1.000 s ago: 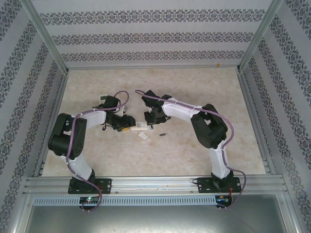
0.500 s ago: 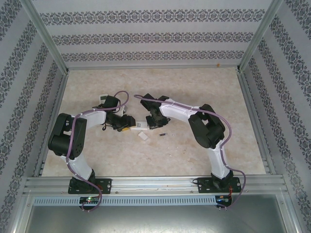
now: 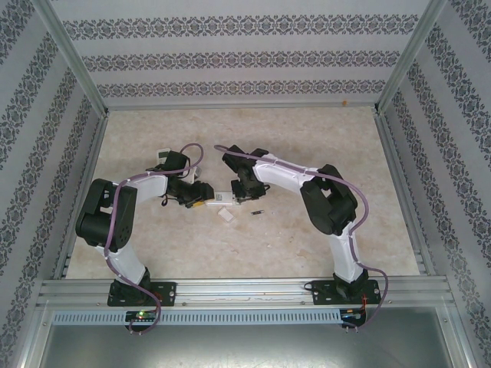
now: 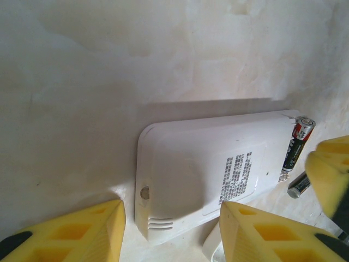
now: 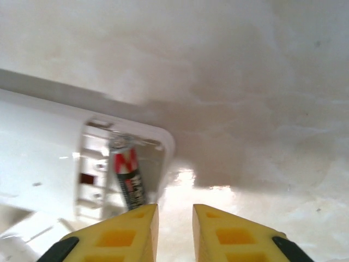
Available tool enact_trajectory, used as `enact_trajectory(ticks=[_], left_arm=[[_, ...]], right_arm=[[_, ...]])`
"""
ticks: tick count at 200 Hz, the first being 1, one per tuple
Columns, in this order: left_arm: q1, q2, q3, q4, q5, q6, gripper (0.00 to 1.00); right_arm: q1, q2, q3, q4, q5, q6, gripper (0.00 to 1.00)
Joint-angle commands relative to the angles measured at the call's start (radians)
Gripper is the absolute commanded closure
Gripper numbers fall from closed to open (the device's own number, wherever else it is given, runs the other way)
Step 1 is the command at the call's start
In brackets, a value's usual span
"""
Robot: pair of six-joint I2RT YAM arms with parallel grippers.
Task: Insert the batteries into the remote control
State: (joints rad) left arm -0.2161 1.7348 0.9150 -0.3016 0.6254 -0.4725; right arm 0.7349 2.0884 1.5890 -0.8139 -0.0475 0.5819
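Starting with the doubtful: on the left wrist view the left gripper (image 4: 172, 218) stands with yellow fingers (image 4: 71, 234) astride the near end of the remote (image 4: 202, 174), and we cannot tell whether they pinch it or merely flank it. Past the remote's far end a loose battery (image 4: 299, 185) shows us a metal cap and a little dark body. The rest is cut off by the other arm's yellow finger (image 4: 330, 174). A curved white edge (image 4: 211, 252) beside our inner finger runs off the frame.

From above, both grippers crowd the remote, leaving a short white strip between them and hiding its bay. The right wrist view supplies it: a battery (image 5: 126, 177), dark with a red-and-white mark, lies in the open bay just ahead of the right gripper (image 5: 175, 214), its near end hidden behind one fingertip. That gripper is released, fingers a narrow gap apart with bare table (image 5: 245, 82) between. The top view adds a dark cylinder (image 3: 258, 211) on the table near the right gripper and a small white piece (image 3: 227, 215) just nearside of the gap between the grippers.

The remote is smooth white plastic, round-cornered, with grey print too small to read. The fingers are blocky with hollow cells; the table is pale, marbled, glossy.
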Motion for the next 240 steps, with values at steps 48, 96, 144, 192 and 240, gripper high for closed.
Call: enact_trajectory(ticks=[48, 96, 144, 192, 240], left_arm=[[-0.012, 0.012, 0.016, 0.009, 0.002, 0.001, 0.5], [-0.012, 0.014, 0.018, 0.005, -0.001, 0.006, 0.5], [-0.012, 0.017, 0.019, 0.004, 0.0, 0.007, 0.5], [-0.012, 0.019, 0.02, 0.007, 0.001, 0.005, 0.5], [-0.012, 0.018, 0.018, 0.01, 0.002, 0.001, 0.5]], right_arm=[[-0.008, 0.028, 0.1, 0.002, -0.02, 0.042, 0.67], [-0.012, 0.079, 0.141, -0.026, -0.023, 0.021, 0.72], [-0.011, 0.088, 0.126, -0.025, -0.014, 0.016, 0.76], [-0.009, 0.092, 0.117, -0.051, 0.007, 0.018, 0.79], [-0.008, 0.086, 0.108, -0.074, 0.033, 0.013, 0.82]])
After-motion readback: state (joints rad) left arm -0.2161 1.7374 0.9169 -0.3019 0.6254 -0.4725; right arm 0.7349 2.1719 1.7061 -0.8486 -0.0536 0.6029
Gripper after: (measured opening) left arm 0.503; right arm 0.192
